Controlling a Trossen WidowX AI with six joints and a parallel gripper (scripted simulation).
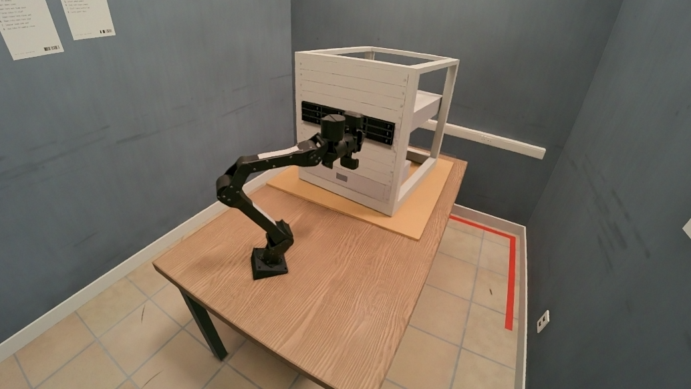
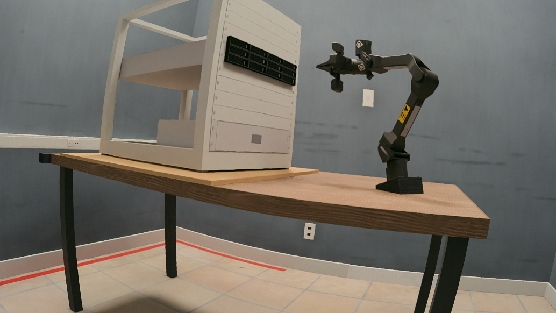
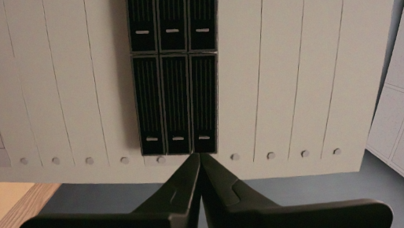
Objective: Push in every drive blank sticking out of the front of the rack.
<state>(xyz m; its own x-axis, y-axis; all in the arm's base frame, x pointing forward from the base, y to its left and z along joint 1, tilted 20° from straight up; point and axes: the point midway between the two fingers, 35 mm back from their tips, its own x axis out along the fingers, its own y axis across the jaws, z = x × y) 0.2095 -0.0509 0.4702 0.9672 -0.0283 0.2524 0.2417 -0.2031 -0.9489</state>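
The white rack (image 1: 347, 84) (image 2: 252, 111) (image 3: 277, 82) stands upright on a tan board. A black bank of drive blanks (image 1: 311, 113) (image 2: 258, 61) (image 3: 177, 98) crosses its front in three rows. The bank stands proud of the panel; I cannot tell any single blank sticking out from the others. My gripper (image 2: 317, 66) (image 3: 199, 160) is shut and empty. In the exterior view it points at the rack front with a gap between. In the wrist view its tips overlap the end of the bank, by the right-hand blank. In the top view the arm hides the bank's middle.
The tan board (image 1: 408, 228) (image 2: 218, 179) lies under the rack on the wooden table (image 1: 333, 280) (image 2: 350, 201). The arm's base (image 1: 269, 265) (image 2: 404, 185) stands on the table in front of the rack. Blue walls surround the table.
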